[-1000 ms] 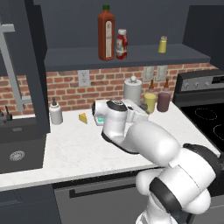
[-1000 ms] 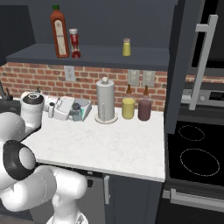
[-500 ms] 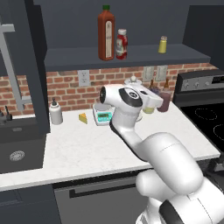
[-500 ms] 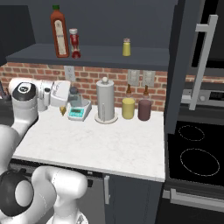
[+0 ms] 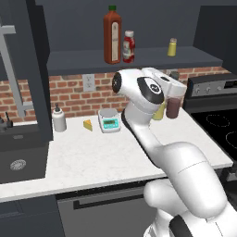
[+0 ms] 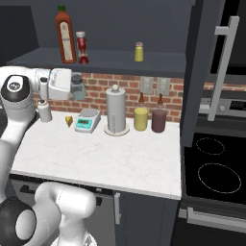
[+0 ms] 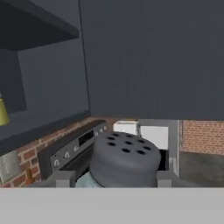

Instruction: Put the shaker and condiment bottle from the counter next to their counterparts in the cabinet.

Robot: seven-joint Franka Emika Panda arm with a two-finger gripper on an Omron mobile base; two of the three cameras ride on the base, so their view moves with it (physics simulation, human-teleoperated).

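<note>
- The gripper [image 6: 77, 90] was closed on the pale blue shaker [image 6: 78, 87], holding it in the air above the counter [image 6: 101, 158], below the cabinet [image 6: 110, 56] shelf.
- On that shelf, the small red condiment bottle [image 6: 82, 46] stood just beside the tall red bottle [image 6: 64, 34], at its 3 o'clock; the yellow shaker [image 6: 139, 52] stood well apart.

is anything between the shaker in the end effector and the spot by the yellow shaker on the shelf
Nothing visible blocks it. The end effector holds the shaker below the cabinet shelf, and the shelf beside the yellow shaker looks bare; it still has to rise past the shelf's front edge.
</note>
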